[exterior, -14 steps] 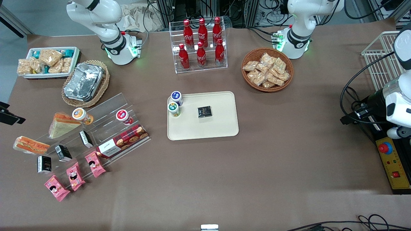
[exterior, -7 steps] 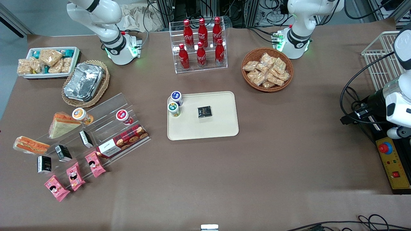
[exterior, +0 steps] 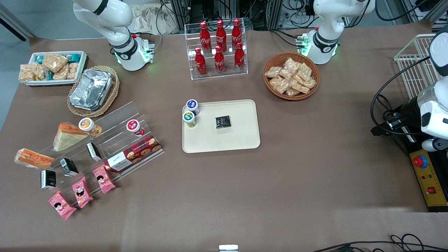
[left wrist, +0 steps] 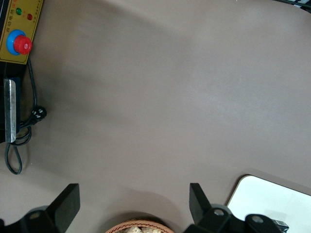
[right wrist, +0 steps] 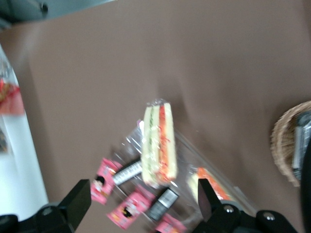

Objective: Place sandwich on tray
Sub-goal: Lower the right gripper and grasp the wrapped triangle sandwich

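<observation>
The sandwich point(exterior: 34, 158), a clear-wrapped wedge with red-orange and green stripes, lies at the working arm's end of a clear stepped stand. In the right wrist view the sandwich point(right wrist: 158, 143) shows its striped cut side. My right gripper point(right wrist: 143, 201) hangs high above it, open and empty, with one finger point(right wrist: 77, 199) well apart from the other point(right wrist: 206, 196). The gripper is out of the front view. The cream-beige tray point(exterior: 245, 140) lies mid-table and holds two small cups point(exterior: 190, 113) and a black pack point(exterior: 223, 121). The tray's corner shows in the left wrist view point(left wrist: 272, 194).
On the clear stand point(exterior: 115, 140) are a second wedge with a pale green face point(exterior: 68, 135), cups, black boxes point(exterior: 69, 166), a cookie box point(exterior: 133, 154) and pink packs point(exterior: 82, 191). Foil containers in a wicker basket point(exterior: 91, 89) and a white snack dish point(exterior: 52, 67) lie farther from the camera.
The dark gripper shape at the working arm's edge of the front view one second ago has left that view. Nothing on the table has moved.
</observation>
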### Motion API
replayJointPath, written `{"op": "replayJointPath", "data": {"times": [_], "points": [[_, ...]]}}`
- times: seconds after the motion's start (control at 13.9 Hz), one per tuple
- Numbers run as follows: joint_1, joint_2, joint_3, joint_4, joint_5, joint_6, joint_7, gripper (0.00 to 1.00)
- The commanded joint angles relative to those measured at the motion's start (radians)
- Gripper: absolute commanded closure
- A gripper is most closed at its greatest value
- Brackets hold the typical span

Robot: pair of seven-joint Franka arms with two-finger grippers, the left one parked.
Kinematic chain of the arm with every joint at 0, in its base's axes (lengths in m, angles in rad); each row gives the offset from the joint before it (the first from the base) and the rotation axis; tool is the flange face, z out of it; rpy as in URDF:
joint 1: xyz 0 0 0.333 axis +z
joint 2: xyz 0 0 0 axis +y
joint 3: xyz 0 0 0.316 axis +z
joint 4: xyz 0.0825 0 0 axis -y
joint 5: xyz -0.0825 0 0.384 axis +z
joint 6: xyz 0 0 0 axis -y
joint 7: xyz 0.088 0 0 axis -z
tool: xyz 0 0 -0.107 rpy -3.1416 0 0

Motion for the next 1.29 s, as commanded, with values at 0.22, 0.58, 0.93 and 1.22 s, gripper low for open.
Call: {"op": "replayJointPath", "data": {"times": [0.22, 0.58, 0.93, 1.22], "points": [[-0.015, 0.029, 0.007, -0.046, -0.001, 0.095, 0.152, 0.02], [0.008, 0.094, 0.025, -0.056, 0.005, 0.098, 0.138, 0.02], [0.014, 0.138, 0.028, -0.053, 0.045, 0.12, 0.113, 0.02], [0.011, 0.178, 0.028, -0.055, 0.07, 0.149, 0.05, 0.02]]}}
